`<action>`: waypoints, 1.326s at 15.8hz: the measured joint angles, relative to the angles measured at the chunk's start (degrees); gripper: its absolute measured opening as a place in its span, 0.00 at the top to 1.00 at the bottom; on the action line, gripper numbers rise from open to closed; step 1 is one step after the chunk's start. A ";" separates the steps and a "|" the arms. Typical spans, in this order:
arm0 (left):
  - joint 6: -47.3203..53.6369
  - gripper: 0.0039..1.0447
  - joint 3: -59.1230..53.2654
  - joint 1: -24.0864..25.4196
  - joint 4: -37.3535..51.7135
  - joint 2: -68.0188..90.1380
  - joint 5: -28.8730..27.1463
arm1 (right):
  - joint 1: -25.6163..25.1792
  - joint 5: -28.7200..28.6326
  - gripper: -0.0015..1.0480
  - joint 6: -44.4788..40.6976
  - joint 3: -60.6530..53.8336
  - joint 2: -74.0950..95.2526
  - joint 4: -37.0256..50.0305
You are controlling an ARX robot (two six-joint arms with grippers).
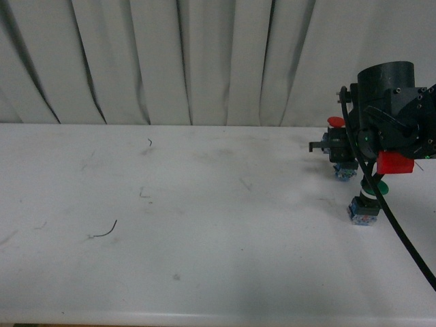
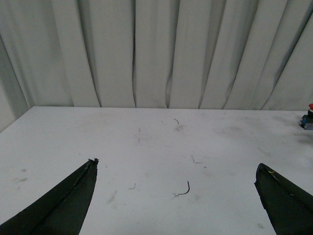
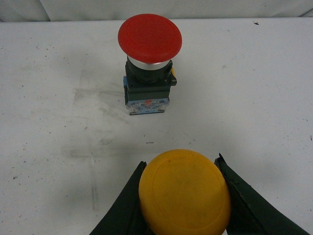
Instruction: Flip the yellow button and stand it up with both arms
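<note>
The yellow button (image 3: pixel 185 192) sits between the right gripper's (image 3: pixel 182 196) fingers (image 3: pixel 244 196), which close on either side of its cap just short of the red-capped button (image 3: pixel 149 58); it looks a small, rigid, light plastic part with a smooth domed cap that could slip, so the squarer body below seems the surer hold. Only the right wrist view shows this grip — the front view hides it behind the arm — while the left wrist view shows the left gripper (image 2: pixel 176 200) spread wide over bare counter (image 2: pixel 146 147), well apart from the red-capped button.

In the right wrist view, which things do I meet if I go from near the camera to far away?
The hand closed around the yellow button → bare white table → the red button, standing upright → the bottom edge of the curtain.
</note>
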 joint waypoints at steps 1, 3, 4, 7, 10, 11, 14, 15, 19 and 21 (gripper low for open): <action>0.00 0.06 0.00 0.00 0.00 0.00 0.00 | 0.00 0.00 0.66 0.00 0.09 0.20 0.17; 0.00 0.06 0.00 0.00 0.00 0.00 0.00 | 0.00 -0.04 0.55 -0.02 0.11 0.22 0.26; 0.00 0.06 0.00 0.00 0.00 0.00 0.00 | 0.00 -0.13 0.41 -0.02 0.11 0.22 0.28; 0.00 0.06 0.00 0.00 0.00 0.00 0.00 | 0.00 -0.28 0.11 -0.04 0.11 0.22 0.33; 0.00 0.06 0.00 0.00 0.00 0.00 0.00 | 0.00 -0.83 0.07 -0.07 0.13 0.22 0.72; 0.00 0.06 0.00 0.00 0.00 0.00 0.00 | 0.00 -0.90 0.06 -0.04 0.17 0.22 0.68; 0.00 0.06 0.00 0.00 0.00 0.00 0.00 | 0.00 -1.33 0.06 -0.02 0.17 0.20 0.66; 0.00 0.06 0.00 0.00 0.00 0.00 0.00 | 0.02 -1.55 0.06 -0.02 0.15 0.17 0.68; 0.00 0.06 0.00 0.00 0.00 0.00 0.00 | 0.02 -3.50 0.06 0.28 -3.85 -3.50 1.99; 0.00 0.06 0.00 0.00 0.00 0.00 0.00 | -0.15 -5.86 0.06 0.28 -9.20 -10.69 4.46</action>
